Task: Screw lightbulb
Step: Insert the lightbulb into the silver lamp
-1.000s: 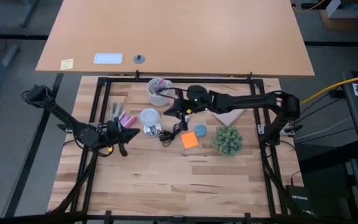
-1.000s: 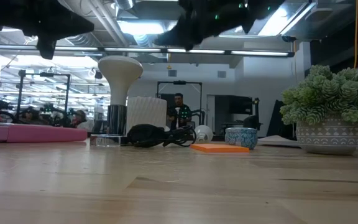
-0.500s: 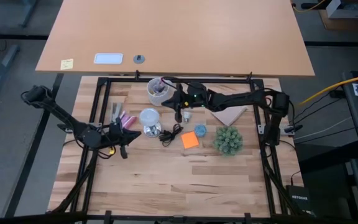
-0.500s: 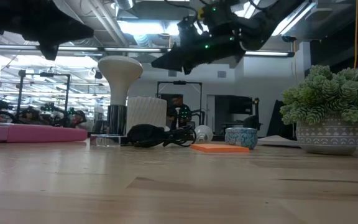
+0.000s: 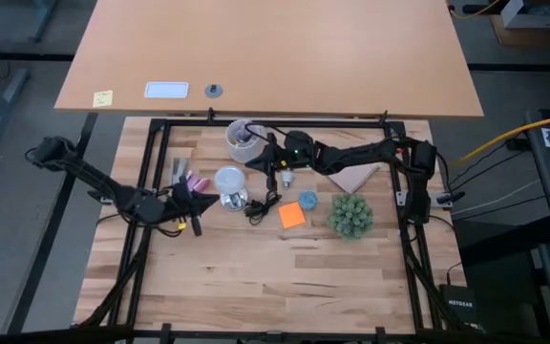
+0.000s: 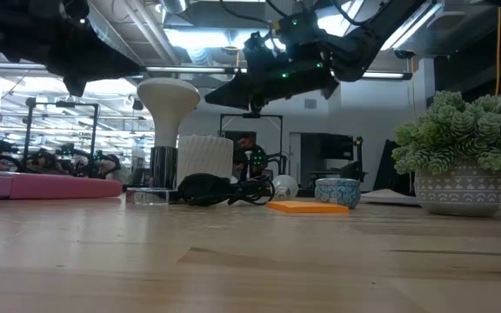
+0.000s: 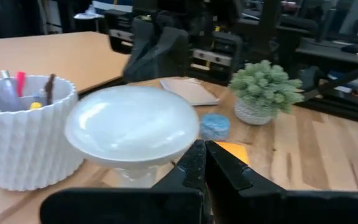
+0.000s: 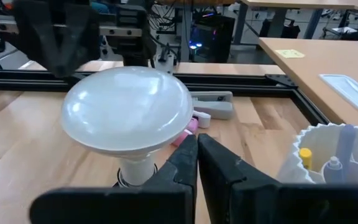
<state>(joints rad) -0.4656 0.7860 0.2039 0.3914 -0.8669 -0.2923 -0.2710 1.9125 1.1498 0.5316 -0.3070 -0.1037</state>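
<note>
High view: lightbulb (image 5: pixel 228 180) stands upright in the silver socket (image 5: pixel 234 200); left gripper (image 5: pixel 201 200) and right gripper (image 5: pixel 259 168), both closed and empty, flank it; open the jaws, grasp the dome evenly, then rotate gently.

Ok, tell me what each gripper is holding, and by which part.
Nothing. The left gripper and right gripper are both shut and empty, near the white frosted dome-shaped lightbulb.
</note>
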